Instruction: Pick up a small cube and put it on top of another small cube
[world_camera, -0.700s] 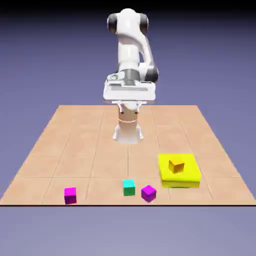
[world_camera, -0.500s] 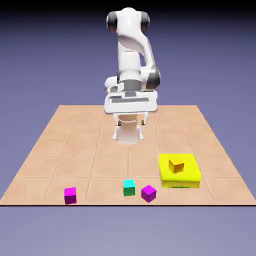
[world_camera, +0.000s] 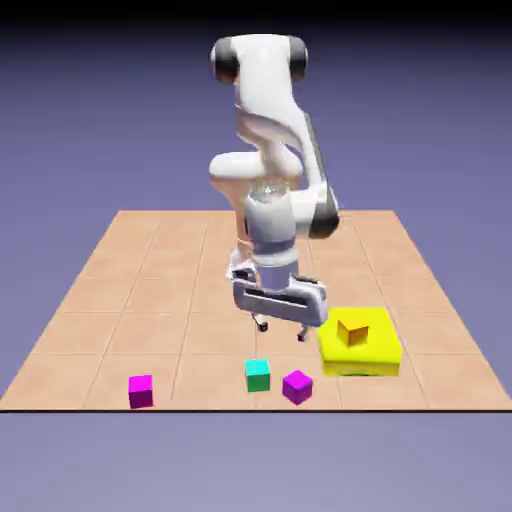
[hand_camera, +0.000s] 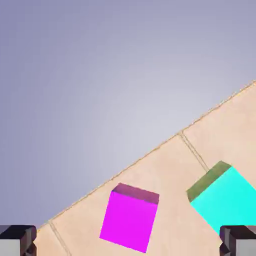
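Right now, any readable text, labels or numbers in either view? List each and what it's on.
None. The violet-purple cube, teal cube, magenta cube, orange cube, yellow block, arm and claw all show plain, unmarked faces.

matt tan tiled table (world_camera: 150, 280); smooth, flat-coloured violet-purple cube (world_camera: 297, 386); glossy white arm (world_camera: 268, 110), probably plastic.
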